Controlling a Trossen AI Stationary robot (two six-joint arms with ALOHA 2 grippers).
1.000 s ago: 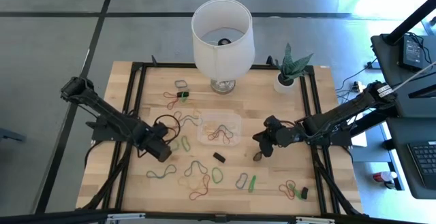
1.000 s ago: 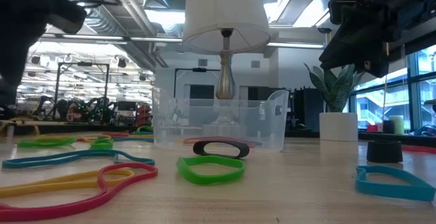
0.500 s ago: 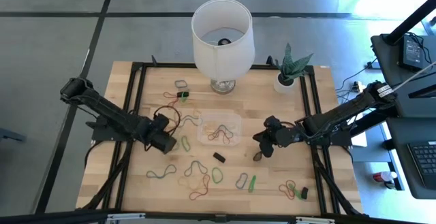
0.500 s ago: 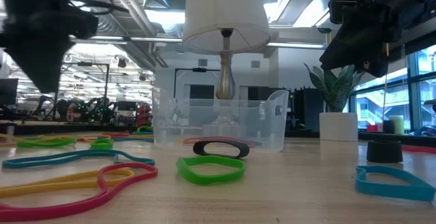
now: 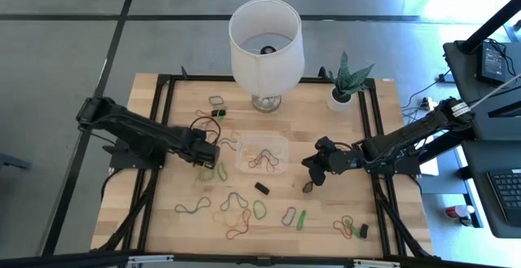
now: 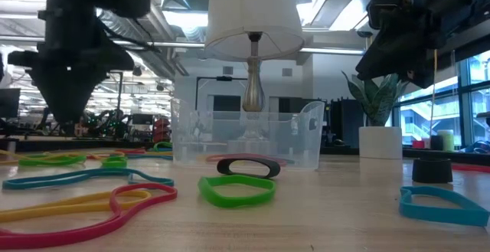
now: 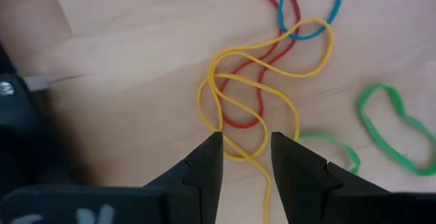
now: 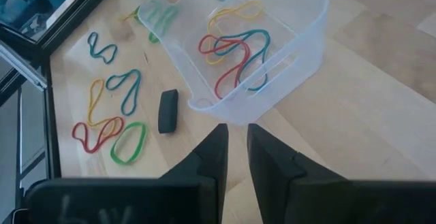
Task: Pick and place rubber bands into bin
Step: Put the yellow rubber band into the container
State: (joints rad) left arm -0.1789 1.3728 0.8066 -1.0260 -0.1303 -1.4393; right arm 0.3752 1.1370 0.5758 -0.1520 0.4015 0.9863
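Note:
Many coloured rubber bands lie flat on the wooden table (image 5: 163, 97). A few red, blue and yellow ones lie inside the clear bin (image 5: 284, 143), which stands at mid-table. My left gripper (image 5: 215, 155) hovers left of the bin, pointing down and open. In the left wrist view, its fingertips (image 7: 246, 139) straddle a yellow band (image 7: 310, 69) that is tangled with a red band (image 7: 240, 122). My right gripper (image 5: 308, 170) hangs right of the bin (image 8: 279, 64), above the table. Only a narrow gap shows between its fingertips (image 8: 237, 128).
A lamp with a white shade (image 5: 266, 36) stands at the far edge, and a potted plant (image 5: 342, 95) stands to its right. A black band (image 6: 247, 166) and a green band (image 6: 236, 191) lie in front of the bin (image 6: 245, 137). A small black cylinder (image 6: 432, 168) stands near the right gripper.
My left gripper has moved toward the table's right and far edge, away from the bands near the left edge and up to the tangle beside the bin. In the low view it now points down. The right arm and the bands have kept still.

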